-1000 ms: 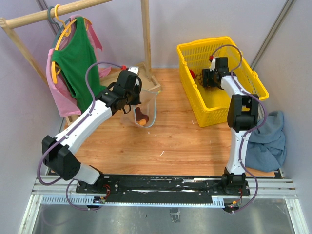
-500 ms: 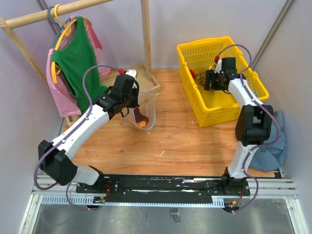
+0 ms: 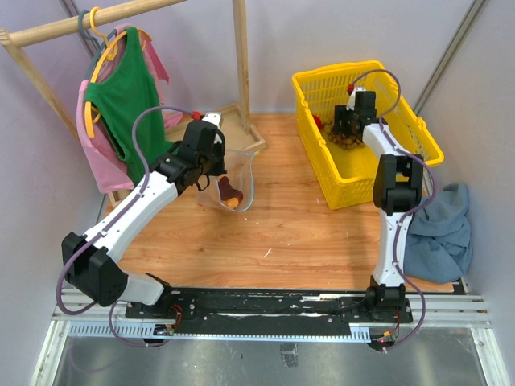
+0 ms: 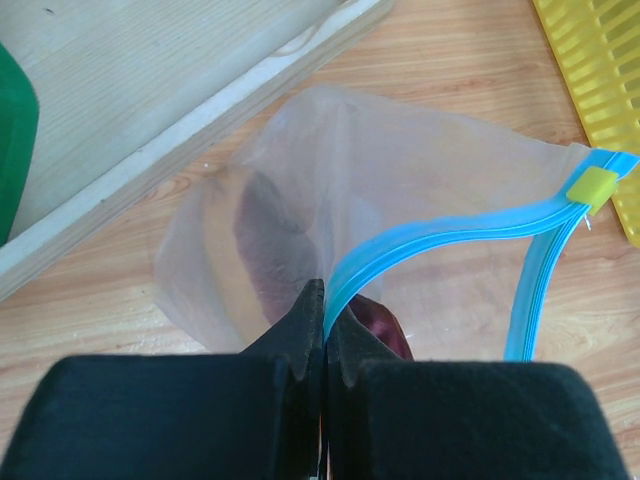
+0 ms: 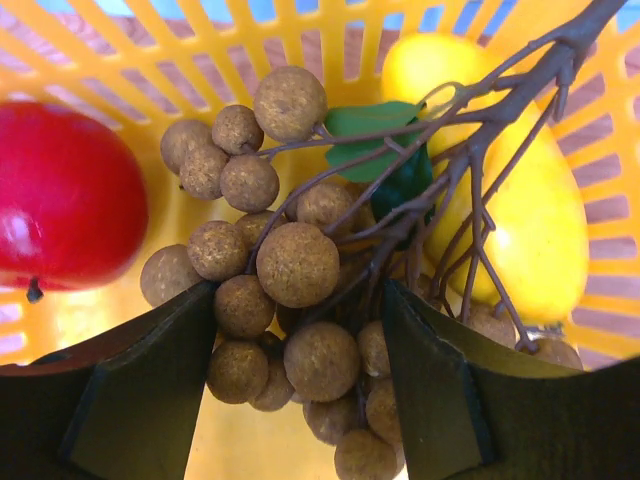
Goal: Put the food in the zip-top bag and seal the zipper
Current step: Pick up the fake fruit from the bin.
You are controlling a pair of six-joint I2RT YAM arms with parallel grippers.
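Inside the yellow basket [image 3: 358, 186], the right jaws stand open astride the longan bunch [image 5: 290, 265]; best close on its stems [image 5: 470, 130], not loose fruits; left jaws pinch the zipper [image 4: 430, 232].

bare wooden surface [image 3: 298, 233] fills the centre and bottom of the top view, leaving a wide lane between the clear bag [image 3: 239, 173] at centre left and the yellow basket [image 3: 362, 186] at upper right. the clothes rack base [image 3: 254, 138] crowds the bag from above; a blue cloth [image 3: 447, 229] lies at the right edge. inside the basket, its walls, a red fruit [image 5: 65, 195] and a yellow fruit [image 5: 520, 200] hem in the tan fruit bunch [image 5: 290, 265].
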